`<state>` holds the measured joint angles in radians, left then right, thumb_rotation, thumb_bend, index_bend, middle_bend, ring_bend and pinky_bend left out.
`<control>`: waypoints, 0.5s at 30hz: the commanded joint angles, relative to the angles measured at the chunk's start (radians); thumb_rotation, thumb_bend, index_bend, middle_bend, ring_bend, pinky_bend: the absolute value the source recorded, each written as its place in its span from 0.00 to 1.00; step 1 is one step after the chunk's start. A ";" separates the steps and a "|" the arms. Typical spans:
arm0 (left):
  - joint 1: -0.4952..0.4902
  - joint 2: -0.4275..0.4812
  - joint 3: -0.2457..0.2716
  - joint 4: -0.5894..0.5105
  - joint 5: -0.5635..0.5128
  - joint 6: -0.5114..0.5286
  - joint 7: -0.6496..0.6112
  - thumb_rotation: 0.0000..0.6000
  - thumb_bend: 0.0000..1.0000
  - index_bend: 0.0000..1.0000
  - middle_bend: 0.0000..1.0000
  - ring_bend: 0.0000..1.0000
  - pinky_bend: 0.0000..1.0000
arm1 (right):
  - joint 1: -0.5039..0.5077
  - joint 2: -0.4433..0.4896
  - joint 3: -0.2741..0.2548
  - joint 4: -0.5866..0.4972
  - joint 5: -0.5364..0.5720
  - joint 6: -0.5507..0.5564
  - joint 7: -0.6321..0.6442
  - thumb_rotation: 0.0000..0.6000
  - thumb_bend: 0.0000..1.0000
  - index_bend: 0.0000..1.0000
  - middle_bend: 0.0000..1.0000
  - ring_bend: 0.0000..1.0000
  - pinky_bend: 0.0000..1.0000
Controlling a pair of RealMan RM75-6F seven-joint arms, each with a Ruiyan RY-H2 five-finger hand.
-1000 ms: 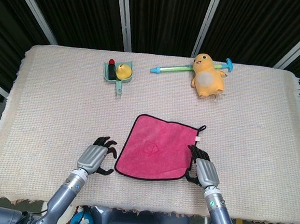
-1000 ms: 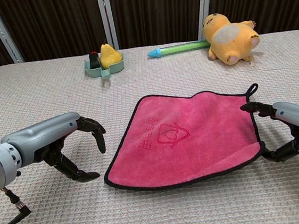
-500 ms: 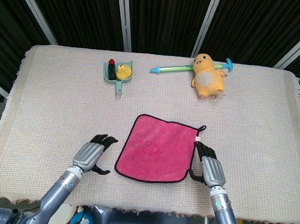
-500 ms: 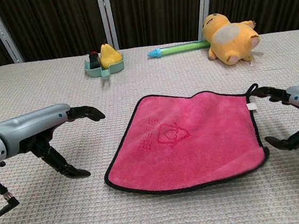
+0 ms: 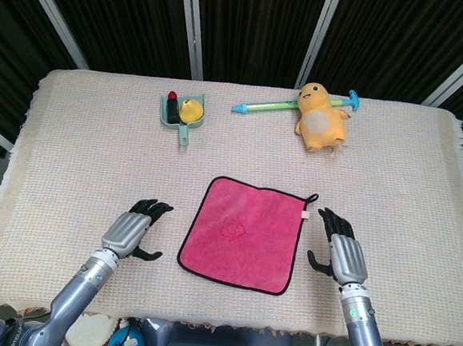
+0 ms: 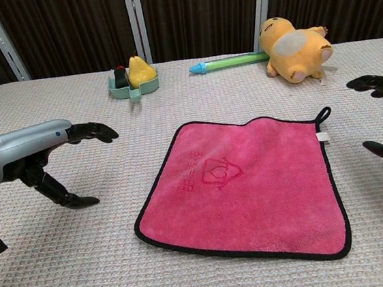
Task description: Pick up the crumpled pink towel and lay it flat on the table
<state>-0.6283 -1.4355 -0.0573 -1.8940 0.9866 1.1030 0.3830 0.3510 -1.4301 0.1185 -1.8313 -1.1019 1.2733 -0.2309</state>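
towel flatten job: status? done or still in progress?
Looks done: the pink towel lies spread flat on the table, all four corners out, its hang loop at the far right corner. In hand: nothing. The left hand and right hand sit apart from the towel on either side, fingers spread, holding nothing. Left: at most parking the arms.

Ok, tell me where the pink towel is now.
In the head view the pink square towel with black trim lies flat near the table's front centre, between the left hand and right hand, touching neither.
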 commanded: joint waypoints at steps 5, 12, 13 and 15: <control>-0.017 -0.001 0.007 0.064 0.039 -0.016 0.041 1.00 0.68 0.11 0.09 0.00 0.00 | -0.009 0.010 -0.002 0.019 -0.027 -0.010 0.034 1.00 0.42 0.00 0.00 0.00 0.00; -0.097 -0.043 -0.035 0.163 -0.008 -0.052 0.188 1.00 0.79 0.11 0.09 0.00 0.00 | 0.002 0.009 0.017 0.037 -0.033 -0.023 0.044 1.00 0.41 0.00 0.00 0.00 0.00; -0.110 -0.051 -0.043 0.177 -0.023 -0.059 0.208 1.00 0.80 0.11 0.09 0.00 0.00 | 0.003 0.008 0.022 0.039 -0.032 -0.023 0.043 1.00 0.41 0.00 0.00 0.00 0.00; -0.146 -0.074 -0.064 0.214 -0.062 -0.079 0.255 1.00 0.81 0.11 0.09 0.00 0.00 | 0.008 0.008 0.033 0.046 -0.026 -0.026 0.044 1.00 0.41 0.00 0.00 0.00 0.00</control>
<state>-0.7320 -1.4799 -0.0932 -1.7237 0.9681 1.0498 0.5882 0.3561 -1.4218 0.1459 -1.7892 -1.1310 1.2493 -0.1872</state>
